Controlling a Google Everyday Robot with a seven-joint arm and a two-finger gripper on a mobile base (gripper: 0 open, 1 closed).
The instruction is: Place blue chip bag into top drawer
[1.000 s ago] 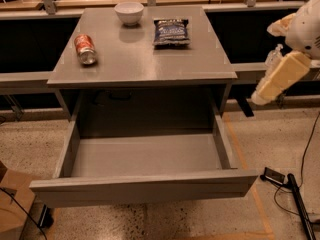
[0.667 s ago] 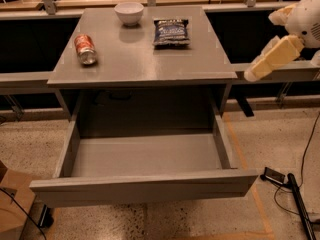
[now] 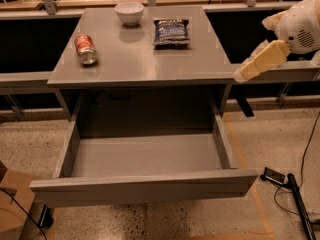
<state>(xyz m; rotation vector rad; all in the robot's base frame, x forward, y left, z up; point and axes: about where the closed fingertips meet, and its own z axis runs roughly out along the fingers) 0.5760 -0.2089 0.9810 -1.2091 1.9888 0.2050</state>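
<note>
The blue chip bag point(image 3: 171, 32) lies flat on the grey table top point(image 3: 145, 59), at the back right of centre. The top drawer point(image 3: 145, 156) is pulled fully out below the table, its grey floor bare. My gripper point(image 3: 248, 72) hangs at the end of the cream-coloured arm at the right, just off the table's right edge and level with its front corner. It is well to the right of the bag and in front of it, holding nothing.
A white bowl point(image 3: 129, 12) stands at the back of the table, left of the bag. A red soda can point(image 3: 85, 49) lies on its side at the left. A cardboard box point(image 3: 12, 204) sits on the floor at the lower left. Cables and a black stand point(image 3: 292, 194) lie at the lower right.
The arm has swung left, bringing the gripper from beside the table's right side to its right front corner. The bag, can and bowl have not moved.
</note>
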